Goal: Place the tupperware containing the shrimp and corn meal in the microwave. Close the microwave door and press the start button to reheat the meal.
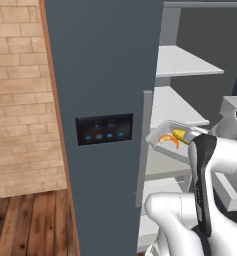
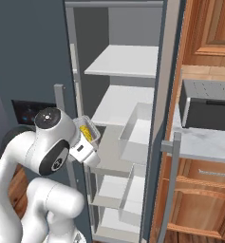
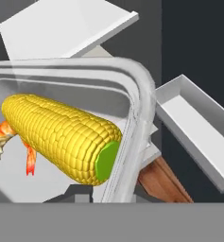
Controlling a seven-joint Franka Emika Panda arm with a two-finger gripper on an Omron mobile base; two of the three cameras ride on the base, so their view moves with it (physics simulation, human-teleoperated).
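Observation:
The tupperware (image 1: 171,138) hangs in the air in front of an open fridge, a clear-grey rimmed tub. Inside it lie a yellow corn cob (image 3: 61,137) and orange shrimp (image 3: 2,134); both also show as orange and yellow in the left base view. My gripper (image 2: 87,141) is shut on the near rim of the tupperware (image 2: 89,129), and the tub hides its fingertips. A dark-grey boxy appliance (image 2: 206,111) stands on the counter at the right. I cannot tell whether it is the microwave, and I cannot make out its door.
The fridge stands open, with white shelves (image 2: 126,60) and bins on the inside of its open right door. Its closed dark-blue door carries a control panel (image 1: 104,129). A brick wall (image 1: 20,100) is at the left. Wooden cabinets (image 2: 209,28) and a marble counter (image 2: 204,142) are at the right.

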